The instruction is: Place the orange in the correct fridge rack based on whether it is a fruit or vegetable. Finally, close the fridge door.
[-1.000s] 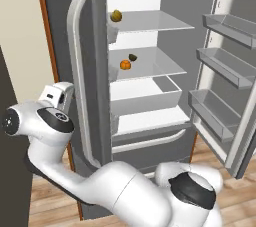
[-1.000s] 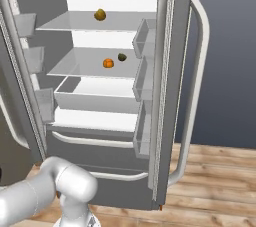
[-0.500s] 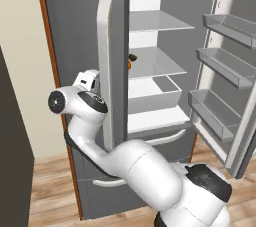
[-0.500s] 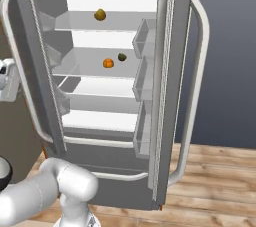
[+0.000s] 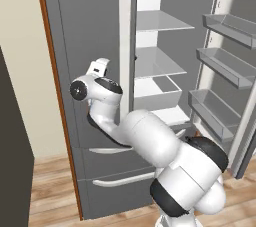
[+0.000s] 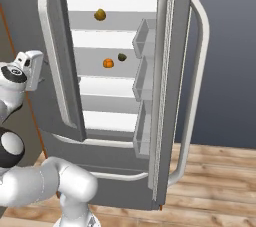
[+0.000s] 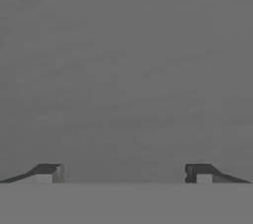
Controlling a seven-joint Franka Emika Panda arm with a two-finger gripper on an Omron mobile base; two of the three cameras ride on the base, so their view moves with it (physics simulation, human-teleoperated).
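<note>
Claw (image 7: 123, 171) fingers stand wide apart in the hand view, holding nothing, facing a flat grey door panel (image 7: 123, 70). From the left base view the hand (image 5: 98, 67) sits against the outside of the left fridge door (image 5: 95, 36), just beside its long handle (image 5: 125, 46). From the right base view the orange (image 6: 108, 63) lies on the fridge rack (image 6: 95, 62) beside a dark lump (image 6: 122, 57). The hand may slip off the smooth panel, and the right door (image 6: 175, 71) is wide open.
</note>
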